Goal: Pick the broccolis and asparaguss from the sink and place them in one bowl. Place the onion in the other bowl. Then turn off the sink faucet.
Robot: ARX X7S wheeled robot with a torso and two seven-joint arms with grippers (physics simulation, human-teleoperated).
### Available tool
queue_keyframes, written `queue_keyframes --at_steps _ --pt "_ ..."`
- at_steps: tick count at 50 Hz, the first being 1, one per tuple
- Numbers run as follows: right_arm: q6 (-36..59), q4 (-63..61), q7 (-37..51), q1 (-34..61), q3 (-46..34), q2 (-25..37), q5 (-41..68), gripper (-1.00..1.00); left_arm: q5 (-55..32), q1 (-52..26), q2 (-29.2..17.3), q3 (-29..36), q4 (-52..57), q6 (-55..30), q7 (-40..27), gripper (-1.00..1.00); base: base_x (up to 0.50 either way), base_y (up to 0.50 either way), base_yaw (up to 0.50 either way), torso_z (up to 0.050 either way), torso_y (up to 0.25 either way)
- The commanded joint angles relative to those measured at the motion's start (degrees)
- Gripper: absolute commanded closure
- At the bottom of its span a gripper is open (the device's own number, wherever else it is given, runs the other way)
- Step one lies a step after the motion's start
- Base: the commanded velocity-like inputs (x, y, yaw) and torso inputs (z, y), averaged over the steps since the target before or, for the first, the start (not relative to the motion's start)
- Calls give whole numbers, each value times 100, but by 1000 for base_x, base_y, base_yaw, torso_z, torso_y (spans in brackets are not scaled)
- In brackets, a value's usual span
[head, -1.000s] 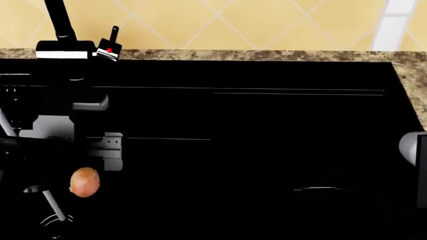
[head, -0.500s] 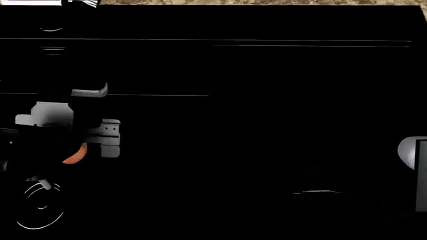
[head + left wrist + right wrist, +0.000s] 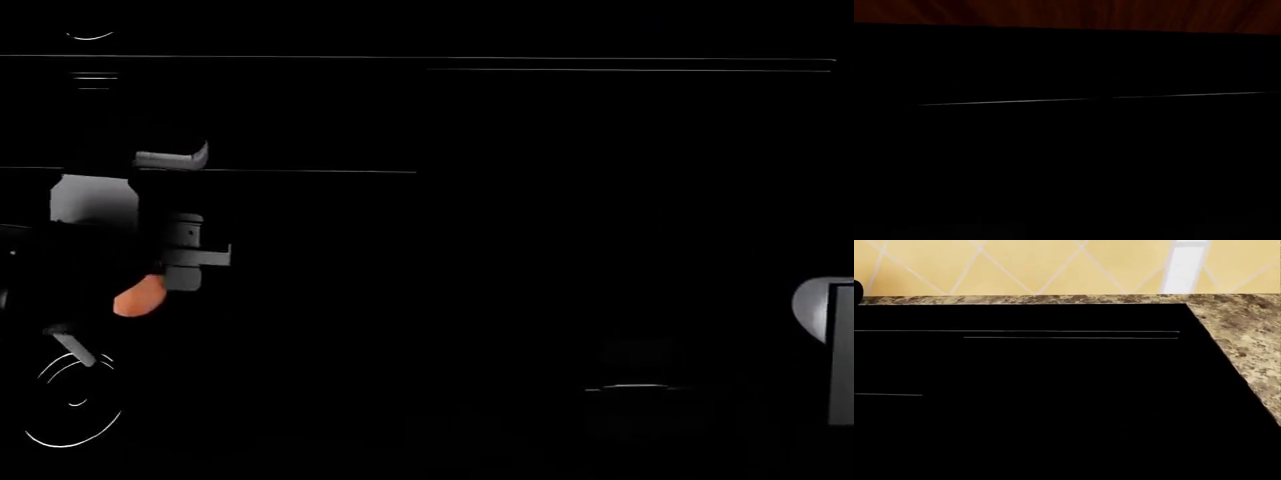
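Left wrist view: almost all black, a thin bright line crossing it and a dark reddish-brown band (image 3: 1067, 12) along one edge. No hand or task thing can be made out here.

Head view: mostly black too. At the left, the left hand (image 3: 167, 265) shows as pale grey blocks against the dark; an orange-brown onion (image 3: 138, 297) sits right against its lower end, partly hidden by it. Whether the hand is clenched on the onion or merely in front of it — I cannot tell. Just below, faint white concentric rings mark a round shape (image 3: 74, 400), too dim to name. At the right edge, a pale grey rounded part (image 3: 811, 305) of the right arm shows; its hand is out of sight. Thin light lines run across the upper dark area.

Right wrist view: a black sink (image 3: 1041, 405) set in a speckled granite counter (image 3: 1244, 350), with a yellow diamond-tiled wall (image 3: 1027, 265) behind. The basin's inside is too dark to read — no vegetables or hand visible.
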Motion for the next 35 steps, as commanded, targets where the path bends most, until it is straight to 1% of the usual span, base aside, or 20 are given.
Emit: queue_keyframes --at_steps 1,11,14,18,21,22,24,28,29,31,34,35 --pt "-107 26 -118 -163 81 -48 -139 -100 -528 207 -588 222 646 -705 -420 100 0 0 0 0 0" --pt "27 23 -66 53 60 -14 -21 -100 -1087 -66 -919 -242 1714 -1075 -925 100 0 0 0 0 -1" --pt "97 47 -56 165 18 -31 6 -100 -1343 -60 -1073 -412 2273 -1227 -1150 100 0 0 0 0 0" --pt "250 97 -75 438 -71 -72 74 -100 -1874 41 -1312 -725 3286 -1468 -1583 100 0 0 0 0 0" --pt "302 130 -94 533 -107 -99 94 -100 -2147 97 -1500 -868 4156 -1574 -1807 100 0 0 0 0 0" --pt "307 135 -99 546 -114 -106 90 -100 -2174 100 -1526 -900 4277 -1560 -1871 100 0 0 0 0 0" --pt "334 163 -116 600 -139 -129 87 -100 -1985 10 -1610 -818 4675 -1534 -1841 100 0 0 0 0 0" --pt "406 224 -161 753 -204 -187 79 -100 -2097 -91 -1751 -1013 5379 -1406 -1759 100 0 0 0 0 0" --pt "438 262 -192 813 -243 -222 70 -100 -1875 -89 -1820 -1013 5703 -1220 -1713 100 0 0 0 0 0" --pt "512 308 -206 936 -289 -252 91 -100 -1854 -36 -1869 -1034 5952 -1147 -1712 100 0 0 0 0 0" --pt "652 336 -176 1163 -316 -233 196 -100 -1640 64 -2053 -1014 6397 -954 -1497 100 0 0 0 0 0" --pt "698 334 -154 1217 -322 -214 236 -100 -1374 146 -2149 -968 6703 -744 -1306 100 0 0 0 0 0"
